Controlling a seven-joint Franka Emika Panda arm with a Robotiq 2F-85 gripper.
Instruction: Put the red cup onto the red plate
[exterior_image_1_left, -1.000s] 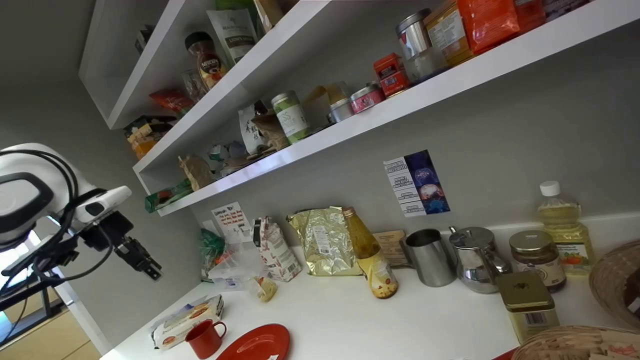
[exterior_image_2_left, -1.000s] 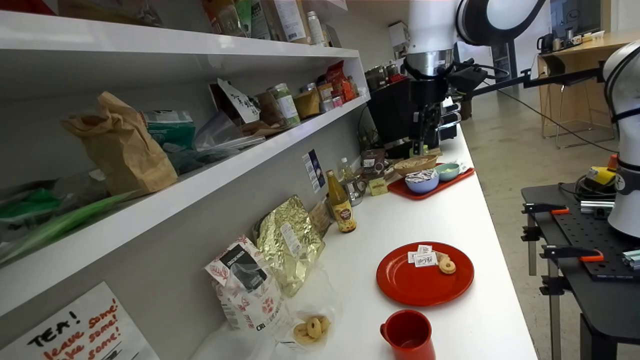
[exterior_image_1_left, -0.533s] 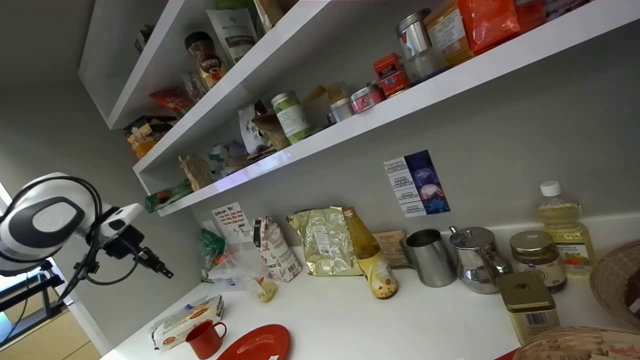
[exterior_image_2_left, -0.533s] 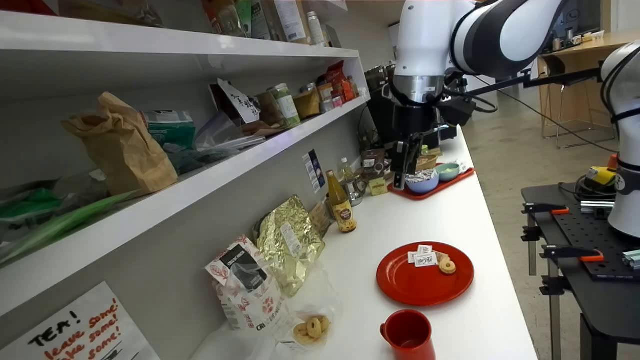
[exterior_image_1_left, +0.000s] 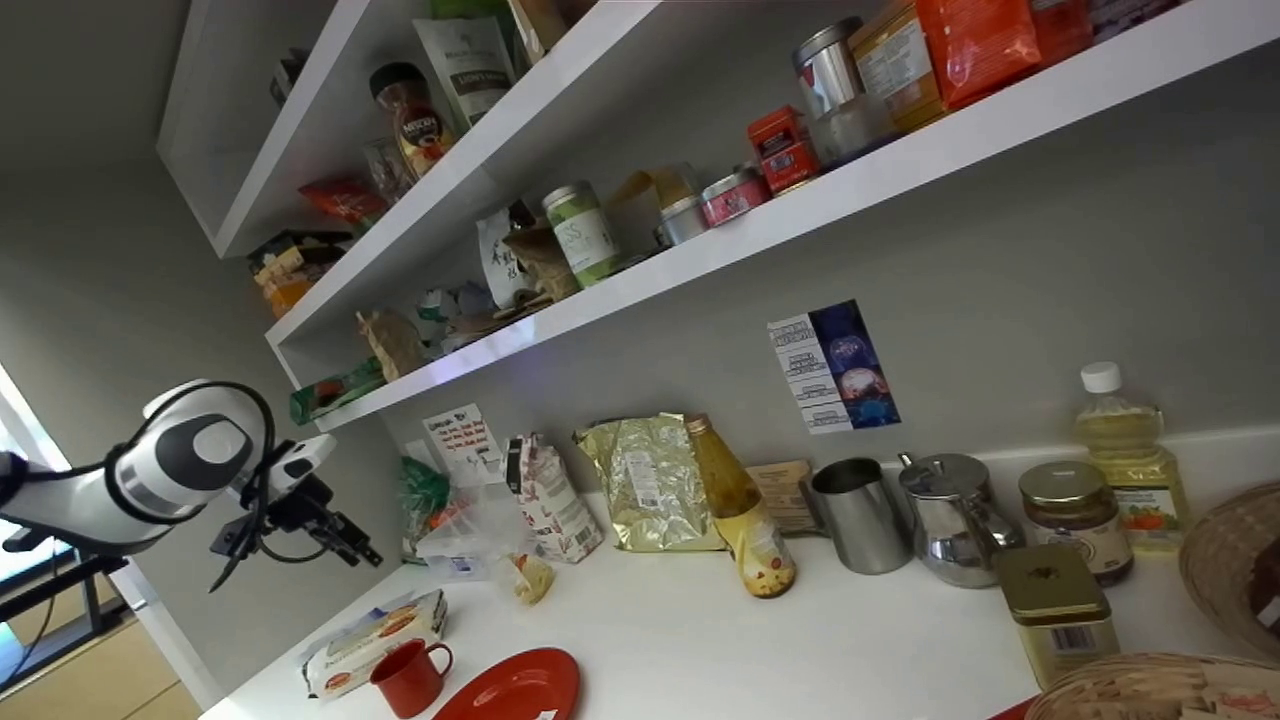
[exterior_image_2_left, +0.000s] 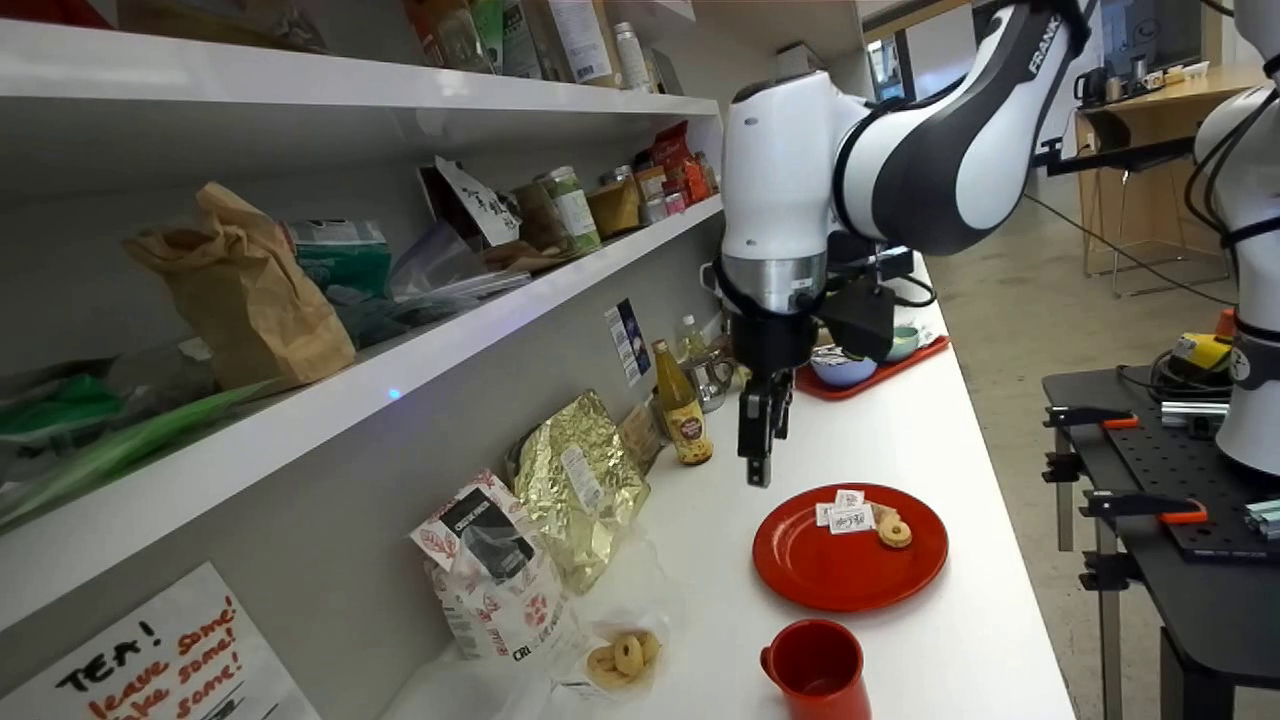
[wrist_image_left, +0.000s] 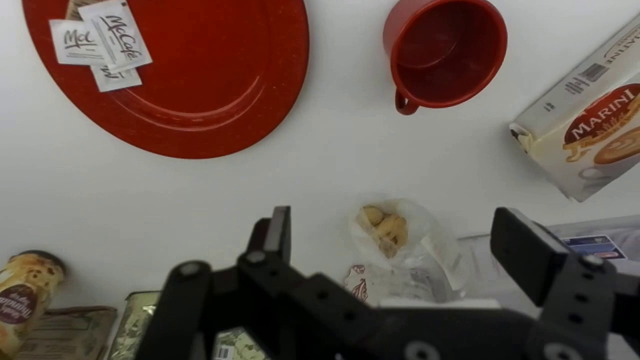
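The red cup stands upright on the white counter, its opening and handle visible in the wrist view. It also shows in both exterior views. The flat red plate lies beside it and appears in both exterior views. Sachets and a ring biscuit lie on the plate. My gripper is open and empty, its fingers wide apart. In both exterior views the gripper hangs above the counter, apart from the cup and plate.
A white-and-red pack lies beside the cup. A clear bag of ring biscuits, a patterned bag, a gold foil bag and a bottle stand along the wall. A loaded shelf juts out above.
My arm has come lower and closer to the plate and cup; the gripper moved down-right in an exterior view and down-left in the other. The cup and plate have not moved.
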